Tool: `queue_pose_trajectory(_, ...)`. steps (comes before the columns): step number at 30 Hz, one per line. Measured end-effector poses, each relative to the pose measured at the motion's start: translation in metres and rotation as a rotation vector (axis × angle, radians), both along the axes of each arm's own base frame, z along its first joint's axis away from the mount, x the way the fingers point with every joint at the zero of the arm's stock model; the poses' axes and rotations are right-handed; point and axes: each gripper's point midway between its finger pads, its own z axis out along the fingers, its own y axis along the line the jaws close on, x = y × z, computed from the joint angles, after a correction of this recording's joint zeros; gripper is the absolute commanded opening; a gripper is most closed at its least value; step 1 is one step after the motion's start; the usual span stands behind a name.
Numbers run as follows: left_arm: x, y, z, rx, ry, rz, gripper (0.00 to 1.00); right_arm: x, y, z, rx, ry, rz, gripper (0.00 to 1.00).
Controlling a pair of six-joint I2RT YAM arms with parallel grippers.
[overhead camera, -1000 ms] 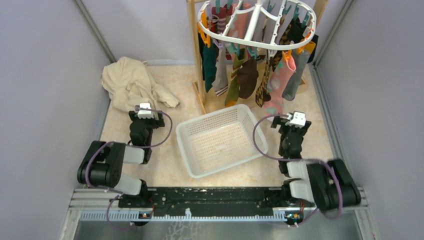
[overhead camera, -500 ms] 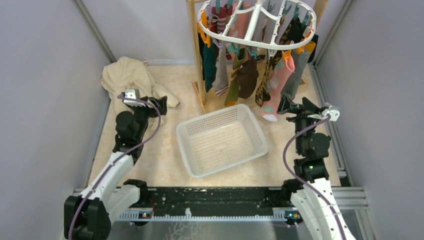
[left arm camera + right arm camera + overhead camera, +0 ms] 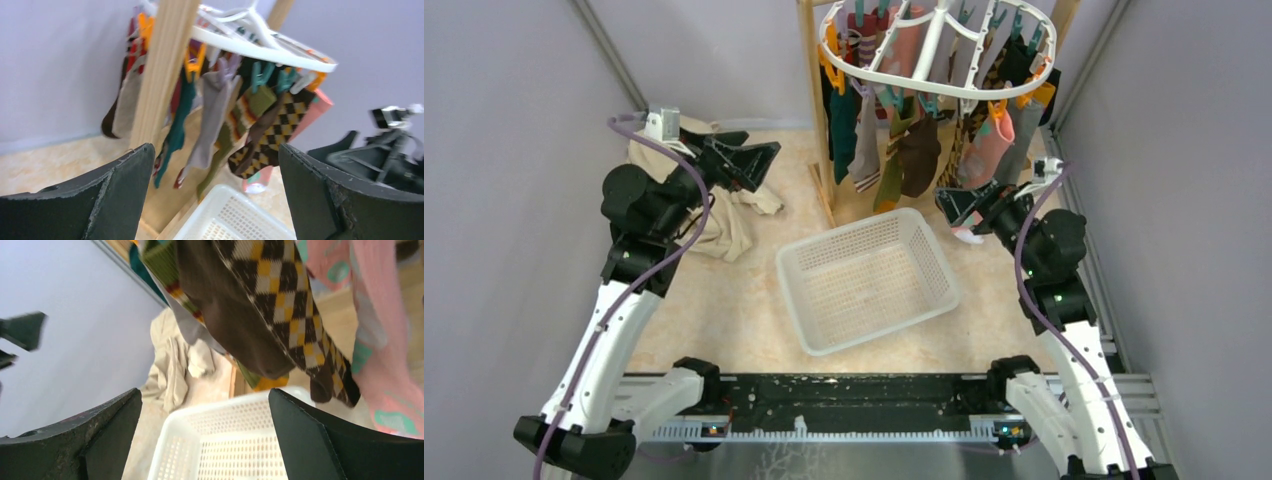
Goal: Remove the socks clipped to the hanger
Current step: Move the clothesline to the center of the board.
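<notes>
Where the pale marbled tabletop (image 3: 724, 310) lay between plain lilac-grey walls (image 3: 514, 120), a white mesh basket (image 3: 796, 262) sat near the middle, askew to the black rail (image 3: 854, 395) on its near side. Beyond the basket the white oval hanger (image 3: 944, 92) hung by a wooden frame (image 3: 813, 110). The socks (image 3: 918, 155) all dangled from its teal, orange, purple and white clips (image 3: 833, 72), just past the basket's far rim. A crumpled cream cloth (image 3: 674, 155) lay to the basket's far left.

The left gripper (image 3: 764, 165) hovered over that cloth with its jaws spread wide and empty. The right gripper (image 3: 952, 208), at the basket's far right corner, was just as wide and empty, close beside the pink sock (image 3: 986, 160).

The hanger's stem ran off the top edge, so what carried it could not be told. The rear socks overlapped too much to count. The pink sock's toe was partly behind the right gripper, the left arm covered part of the cloth, and the left wrist view was blurred.
</notes>
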Motion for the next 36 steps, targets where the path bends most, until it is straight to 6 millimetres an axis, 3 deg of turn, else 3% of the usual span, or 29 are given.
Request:
queue_pose_trajectory(4,-0.018,-0.023,0.026,0.012,-0.079,-0.089,0.99,0.005,0.008,-0.025,-0.026,0.11,0.046,0.98)
queue_pose_trajectory(9,-0.027,-0.047,0.026,0.083,-0.177,-0.144,0.99,0.006,0.013,-0.048,-0.045,0.201,0.079,0.98)
queue_pose_trajectory(11,-0.019,-0.05,0.027,0.103,-0.177,-0.132,0.99,0.003,0.014,-0.052,-0.047,0.205,0.088,0.98)
queue_pose_trajectory(16,0.031,-0.053,0.029,0.083,-0.031,-0.038,0.99,-0.002,0.012,-0.066,-0.063,0.221,0.084,0.98)
queue_pose_trajectory(21,0.053,-0.06,-0.028,0.083,0.154,-0.04,0.99,-0.002,0.01,-0.074,-0.085,0.242,0.081,0.98)
queue_pose_trajectory(26,0.054,-0.068,-0.089,0.089,0.334,-0.089,0.99,-0.003,0.005,-0.084,-0.114,0.251,0.054,0.98)
queue_pose_trajectory(28,0.054,-0.072,-0.105,0.09,0.387,-0.113,0.99,-0.002,0.002,-0.091,-0.123,0.269,0.034,0.98)
queue_pose_trajectory(36,0.024,-0.076,-0.171,0.083,0.526,-0.203,0.99,-0.009,-0.005,-0.135,-0.176,0.369,0.018,0.98)
